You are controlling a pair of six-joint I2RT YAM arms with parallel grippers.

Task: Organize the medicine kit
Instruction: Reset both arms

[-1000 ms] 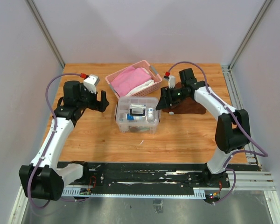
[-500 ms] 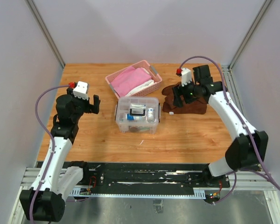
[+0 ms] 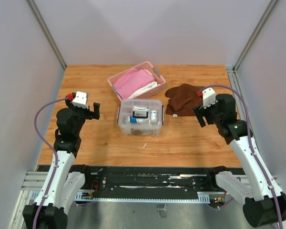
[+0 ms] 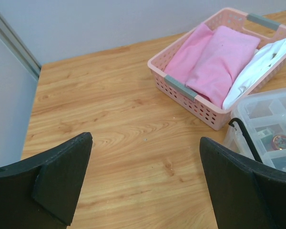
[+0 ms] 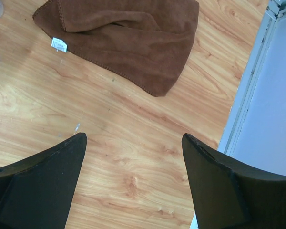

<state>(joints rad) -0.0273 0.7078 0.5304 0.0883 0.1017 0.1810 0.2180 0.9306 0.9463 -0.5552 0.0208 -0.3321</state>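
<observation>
The medicine kit (image 3: 140, 117) sits near the middle of the table (image 3: 190, 138), a clear box with its dark handle (image 3: 140, 113) lying across the top and small items showing through the plastic. My left fingers (image 3: 92, 110) hang to the left of the kit, spread wide with nothing between them, clear of its side and above bare wood. My right fingers (image 3: 204, 117) hang to the right of the kit, well apart from it, also spread wide and holding nothing. Just behind the kit stands the pink basket (image 3: 136, 82) with folded pink and white fabric inside. Behind and right of the kit a brown cloth (image 3: 183, 99) lies crumpled flat.
</observation>
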